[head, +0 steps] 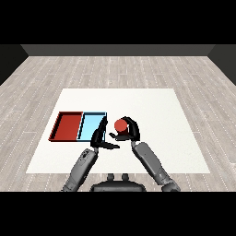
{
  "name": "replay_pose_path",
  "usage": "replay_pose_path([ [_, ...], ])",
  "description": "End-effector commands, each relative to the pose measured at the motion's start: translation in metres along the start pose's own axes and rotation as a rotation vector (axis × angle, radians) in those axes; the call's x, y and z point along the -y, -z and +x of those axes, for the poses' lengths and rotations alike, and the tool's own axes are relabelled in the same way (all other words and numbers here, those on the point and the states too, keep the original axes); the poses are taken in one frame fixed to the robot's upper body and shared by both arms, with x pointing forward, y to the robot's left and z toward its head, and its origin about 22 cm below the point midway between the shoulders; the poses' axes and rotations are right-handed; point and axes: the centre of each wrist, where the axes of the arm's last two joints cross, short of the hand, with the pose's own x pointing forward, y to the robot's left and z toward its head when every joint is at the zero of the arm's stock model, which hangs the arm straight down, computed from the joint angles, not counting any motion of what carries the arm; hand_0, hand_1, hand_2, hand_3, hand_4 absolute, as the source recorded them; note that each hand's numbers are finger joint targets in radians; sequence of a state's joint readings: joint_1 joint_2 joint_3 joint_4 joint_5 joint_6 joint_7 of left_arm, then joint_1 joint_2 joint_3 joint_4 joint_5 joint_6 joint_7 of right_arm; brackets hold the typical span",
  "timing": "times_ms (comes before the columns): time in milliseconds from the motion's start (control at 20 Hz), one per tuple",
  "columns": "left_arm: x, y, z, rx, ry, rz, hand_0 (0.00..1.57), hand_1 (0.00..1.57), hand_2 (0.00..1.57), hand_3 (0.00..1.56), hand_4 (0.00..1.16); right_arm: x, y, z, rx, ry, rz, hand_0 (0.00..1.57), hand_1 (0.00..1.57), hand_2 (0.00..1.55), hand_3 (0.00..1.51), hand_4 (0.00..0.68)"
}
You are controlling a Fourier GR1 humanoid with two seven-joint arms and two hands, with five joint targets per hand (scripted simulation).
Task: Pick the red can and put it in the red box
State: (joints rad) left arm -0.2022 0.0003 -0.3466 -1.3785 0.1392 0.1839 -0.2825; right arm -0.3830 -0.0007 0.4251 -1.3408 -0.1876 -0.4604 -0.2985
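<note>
Presently the right hand [130, 130] curls round the red can [120, 125], just right of the light blue tray [92, 125]. Left hand [100, 137] fingers relaxed, empty. Recommended: carry the can upright toward nine o'clock, clearing the blue tray, into the red tray [69, 126].

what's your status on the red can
Right hand curled round red can. Left hand open beside light blue tray. Red tray beyond it.
</note>
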Motion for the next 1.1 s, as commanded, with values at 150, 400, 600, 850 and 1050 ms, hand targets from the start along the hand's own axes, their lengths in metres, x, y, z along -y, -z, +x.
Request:
replay_pose_path([
  [150, 0.013, -0.002, -0.018, -0.032, -0.036, -0.018, 0.0, 0.0, 0.0, 0.0, 0.0, 0.0, 0.015, 0.002, 0.021, -0.002, 0.01, 1.44, 1.44, 1.44, 1.39, 0.631],
  [400, 0.03, -0.012, -0.022, -0.074, -0.016, -0.026, 0.0, 0.0, 0.0, 0.0, 0.0, -0.009, 0.005, 0.005, -0.001, -0.008, 0.009, 1.44, 1.44, 1.43, 1.38, 0.637],
  [600, 0.026, 0.006, -0.011, -0.057, -0.049, -0.034, 0.0, 0.0, 0.0, 0.0, 0.0, -0.018, 0.017, 0.006, 0.005, 0.024, 0.035, 1.44, 1.44, 1.44, 1.38, 0.628],
  [850, 0.027, 0.008, -0.015, -0.058, -0.075, -0.032, 0.0, 0.0, 0.0, 0.0, 0.0, -0.037, 0.006, 0.021, -0.003, 0.074, 0.043, 1.48, 1.48, 1.44, 1.37, 0.621],
  [1050, 0.028, 0.002, -0.038, -0.042, -0.06, -0.067, 0.0, 0.0, 0.0, 0.0, 0.0, -0.052, 0.006, 0.016, -0.017, 0.051, 0.055, 1.49, 1.49, 1.45, 1.38, 0.617],
])
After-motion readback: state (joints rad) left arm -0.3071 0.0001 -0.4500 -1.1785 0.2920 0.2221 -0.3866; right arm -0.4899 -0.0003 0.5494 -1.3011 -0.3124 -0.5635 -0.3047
